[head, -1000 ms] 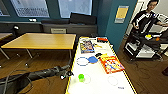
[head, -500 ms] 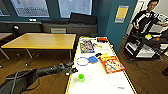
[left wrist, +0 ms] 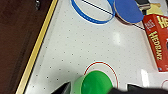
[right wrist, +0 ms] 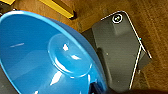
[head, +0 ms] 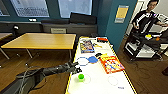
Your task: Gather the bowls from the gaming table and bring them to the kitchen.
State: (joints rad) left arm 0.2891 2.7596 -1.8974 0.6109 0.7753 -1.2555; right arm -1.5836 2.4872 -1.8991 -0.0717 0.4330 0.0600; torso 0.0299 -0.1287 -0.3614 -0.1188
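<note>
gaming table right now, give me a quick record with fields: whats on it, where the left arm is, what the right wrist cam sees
table: gaming table, white top, yellow rim
disc on table: flat blue disc near the middle, beside a clear blue-rimmed plate
cup: green cup on the near part of the top, on a red circle marking
other items: red game box, second box farther back
left arm: reaches over the table's left edge, left gripper above the cup
right wrist view: a blue bowl large and close
background: tan wooden table, person by a cart

A small green cup (head: 81,76) stands beside a red game box (head: 111,64); a tan wooden table (head: 42,40) sits nearby, a person (head: 147,18) behind a black cart (head: 145,47).
</note>
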